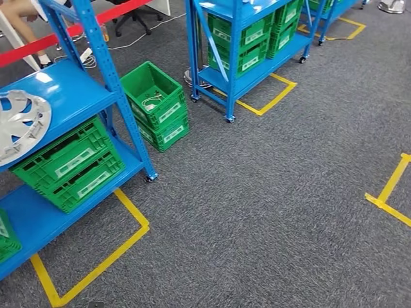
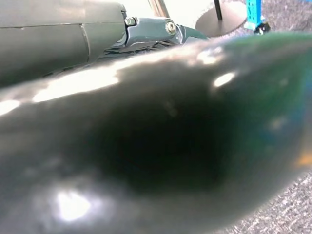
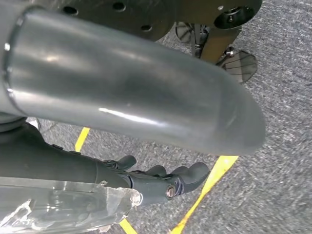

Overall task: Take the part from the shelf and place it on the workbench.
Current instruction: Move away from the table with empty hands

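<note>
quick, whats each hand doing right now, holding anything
Left hand: cannot be told; a dark blurred surface hides its fingers.
Right hand: open, fingers stretched over the carpet, holding nothing.

A silver multi-spoke wheel cover [image 1: 20, 123] lies flat on the blue shelf's [image 1: 72, 90] upper level, above green crates.

Silver hubcap [image 1: 19, 123] on blue shelf [image 1: 72, 90], green crates [image 1: 72, 163] below, grey carpet [image 1: 252, 212]
</note>
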Robot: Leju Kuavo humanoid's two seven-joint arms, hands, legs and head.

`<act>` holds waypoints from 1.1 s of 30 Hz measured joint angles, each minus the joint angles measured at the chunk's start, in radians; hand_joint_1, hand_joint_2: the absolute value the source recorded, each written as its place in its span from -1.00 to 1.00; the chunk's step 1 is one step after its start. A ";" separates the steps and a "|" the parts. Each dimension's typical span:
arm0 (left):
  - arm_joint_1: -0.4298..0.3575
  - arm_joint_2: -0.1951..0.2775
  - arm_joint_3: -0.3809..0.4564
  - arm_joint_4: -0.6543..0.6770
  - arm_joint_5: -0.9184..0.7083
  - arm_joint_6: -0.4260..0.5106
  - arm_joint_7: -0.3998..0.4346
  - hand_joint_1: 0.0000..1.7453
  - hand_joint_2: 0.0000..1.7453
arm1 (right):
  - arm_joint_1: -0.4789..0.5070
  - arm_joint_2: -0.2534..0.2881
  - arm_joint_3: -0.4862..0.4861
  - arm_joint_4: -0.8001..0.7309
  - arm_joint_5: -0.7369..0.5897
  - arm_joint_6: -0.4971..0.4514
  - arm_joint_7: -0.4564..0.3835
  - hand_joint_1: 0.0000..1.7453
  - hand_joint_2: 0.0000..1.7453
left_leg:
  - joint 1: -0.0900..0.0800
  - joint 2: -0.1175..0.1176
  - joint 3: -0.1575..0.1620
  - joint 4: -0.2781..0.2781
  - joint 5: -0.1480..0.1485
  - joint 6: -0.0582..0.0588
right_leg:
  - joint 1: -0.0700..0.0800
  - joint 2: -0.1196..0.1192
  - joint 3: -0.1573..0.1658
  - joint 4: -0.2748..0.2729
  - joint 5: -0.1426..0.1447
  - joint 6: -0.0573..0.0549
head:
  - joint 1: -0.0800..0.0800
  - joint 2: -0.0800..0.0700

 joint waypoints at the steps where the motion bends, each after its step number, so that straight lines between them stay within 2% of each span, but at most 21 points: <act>1: -0.001 0.000 0.000 0.000 -0.001 0.000 0.000 -1.00 -1.00 | 0.000 0.000 0.000 0.000 0.000 0.000 0.000 -1.00 -1.00 | -0.002 -0.002 0.001 -0.009 -0.003 0.004 | 0.002 -0.009 0.001 0.000 -0.001 0.005 | 0.001 0.000; 2: 0.000 0.000 0.000 0.000 -0.001 0.000 0.000 -1.00 -1.00 | -0.001 0.000 0.000 0.000 0.000 0.000 0.000 -1.00 -1.00 | -0.001 -0.014 -0.001 -0.010 -0.002 0.010 | 0.002 -0.018 0.004 -0.002 -0.002 0.010 | 0.001 0.000; 4: 0.003 0.000 0.000 0.000 -0.002 0.000 0.000 -1.00 -1.00 | -0.003 0.000 0.000 0.000 0.001 0.000 0.001 -1.00 -1.00 | 0.003 -0.033 -0.001 -0.014 0.002 0.021 | 0.000 -0.001 -0.001 0.015 -0.018 0.022 | 0.004 0.000; 6: 0.003 0.000 0.000 0.001 -0.002 0.000 0.000 -1.00 -1.00 | -0.003 0.000 0.000 0.000 0.002 0.000 0.002 -1.00 -1.00 | 0.007 -0.051 -0.001 -0.016 0.006 0.031 | -0.003 0.042 -0.042 0.104 -0.070 0.031 | 0.010 0.000; 8: 0.001 -0.001 0.000 0.001 -0.002 0.000 -0.001 -1.00 -1.00 | 0.000 0.000 0.000 0.000 0.002 0.000 0.003 -1.00 -1.00 | 0.008 -0.072 -0.002 -0.016 0.008 0.036 | -0.004 0.062 -0.105 0.235 -0.125 0.035 | 0.012 0.000; 9: 0.001 -0.001 0.000 0.002 -0.002 0.000 -0.001 -1.00 -1.00 | 0.001 0.000 0.000 0.000 0.002 0.000 0.003 -1.00 -1.00 | 0.008 -0.083 -0.003 -0.016 0.008 0.036 | -0.004 0.065 -0.126 0.272 -0.131 0.036 | 0.013 0.000; 10: 0.002 0.000 0.000 0.002 -0.002 0.000 -0.001 -1.00 -1.00 | 0.001 0.000 0.000 0.000 0.002 0.001 0.003 -1.00 -1.00 | 0.008 -0.094 -0.002 -0.016 0.008 0.036 | -0.005 0.066 -0.131 0.277 -0.120 0.036 | 0.013 0.000; 12: 0.003 -0.001 0.000 0.002 -0.002 0.000 -0.001 -1.00 -1.00 | 0.001 -0.001 0.000 0.000 0.002 0.001 0.003 -1.00 -1.00 | 0.010 -0.118 0.000 -0.015 0.008 0.034 | -0.009 0.080 -0.088 0.175 -0.051 0.035 | 0.013 0.000; 13: 0.003 -0.001 0.000 0.002 -0.001 0.000 -0.002 -1.00 -1.00 | 0.001 -0.001 0.000 0.000 0.002 0.001 0.003 -1.00 -1.00 | 0.009 -0.129 -0.001 -0.013 0.008 0.029 | -0.013 0.104 -0.057 0.107 -0.022 0.035 | 0.013 0.000; 14: 0.002 -0.001 0.000 0.002 0.000 0.000 -0.002 -1.00 -1.00 | 0.001 -0.002 0.000 0.000 0.002 0.002 0.002 -1.00 -1.00 | 0.009 -0.140 -0.003 -0.011 0.009 0.024 | -0.017 0.126 -0.031 0.051 -0.002 0.034 | 0.013 0.000; 16: 0.001 -0.001 0.000 0.002 0.003 0.000 -0.002 -1.00 -1.00 | 0.000 -0.002 0.000 0.000 0.003 0.004 0.002 -1.00 -1.00 | 0.009 -0.158 -0.011 -0.009 0.013 0.010 | -0.019 0.152 -0.011 0.009 0.001 0.027 | 0.012 0.000; 18: 0.004 -0.002 0.000 0.002 0.008 0.000 -0.002 -1.00 -1.00 | 0.000 -0.002 0.000 0.000 0.003 0.004 0.001 -1.00 -1.00 | 0.013 -0.169 -0.018 -0.009 0.017 -0.002 | -0.017 0.133 -0.008 0.006 0.005 0.014 | 0.011 0.000; 20: 0.006 -0.003 0.000 0.002 0.010 0.000 -0.002 -1.00 -1.00 | 0.000 -0.002 0.000 0.000 0.004 0.005 0.000 -1.00 -1.00 | 0.013 -0.138 -0.036 0.027 -0.009 -0.011 | -0.017 0.112 -0.007 0.001 0.010 0.001 | 0.005 0.000; 22: 0.003 -0.004 0.000 0.002 0.012 0.000 -0.002 -1.00 -1.00 | 0.001 -0.002 0.000 0.000 0.005 0.005 -0.001 -1.00 -1.00 | 0.011 -0.094 -0.089 0.139 -0.072 -0.018 | -0.016 0.087 -0.007 -0.001 0.010 -0.007 | -0.001 0.000; 23: 0.002 -0.004 0.000 0.002 0.014 0.000 -0.002 -1.00 -1.00 | 0.002 -0.002 0.000 0.000 0.005 0.005 -0.001 -1.00 -1.00 | 0.012 -0.085 -0.121 0.207 -0.101 -0.021 | -0.014 0.073 -0.008 -0.001 0.009 -0.010 | -0.002 0.000; 24: 0.003 -0.005 0.000 0.002 0.016 0.000 -0.002 -1.00 -1.00 | 0.002 -0.003 0.000 0.000 0.006 0.004 -0.001 -1.00 -1.00 | 0.013 -0.082 -0.144 0.256 -0.115 -0.022 | -0.013 0.060 -0.008 -0.001 0.008 -0.011 | -0.002 0.000; 25: 0.004 -0.005 0.000 0.002 0.018 0.000 -0.002 -1.00 -1.00 | 0.002 -0.003 0.000 0.000 0.007 0.004 -0.001 -1.00 -1.00 | 0.013 -0.081 -0.150 0.273 -0.111 -0.022 | -0.013 0.049 -0.008 -0.001 0.008 -0.011 | -0.002 0.000; 27: 0.007 -0.005 0.001 0.002 0.020 0.000 -0.002 -1.00 -1.00 | 0.000 -0.004 0.000 0.000 0.010 0.004 -0.001 -1.00 -1.00 | 0.013 -0.071 -0.108 0.197 -0.056 -0.019 | -0.013 0.030 -0.005 0.000 0.006 -0.010 | -0.002 0.000; 29: 0.004 -0.005 0.001 0.002 0.024 0.000 -0.001 -1.00 -1.00 | -0.001 -0.004 0.001 0.000 0.013 0.005 0.000 -1.00 -1.00 | 0.010 -0.031 -0.039 0.067 -0.007 -0.013 | -0.008 0.014 -0.002 0.002 0.002 -0.003 | -0.003 0.000; 31: 0.001 -0.006 0.001 0.003 0.030 0.000 -0.001 -1.00 -1.00 | -0.001 -0.004 0.001 0.000 0.015 0.005 0.003 -1.00 -1.00 | 0.006 -0.006 -0.007 0.002 0.003 -0.003 | -0.001 -0.002 0.001 0.002 -0.003 0.007 | -0.002 0.000; 33: 0.003 -0.006 0.001 0.003 0.036 0.000 0.001 -1.00 -1.00 | -0.003 -0.005 0.002 0.000 0.017 0.005 0.006 -1.00 -1.00 | 0.006 -0.023 -0.008 -0.006 0.002 0.009 | -0.001 -0.018 0.004 0.000 -0.007 0.017 | 0.000 0.000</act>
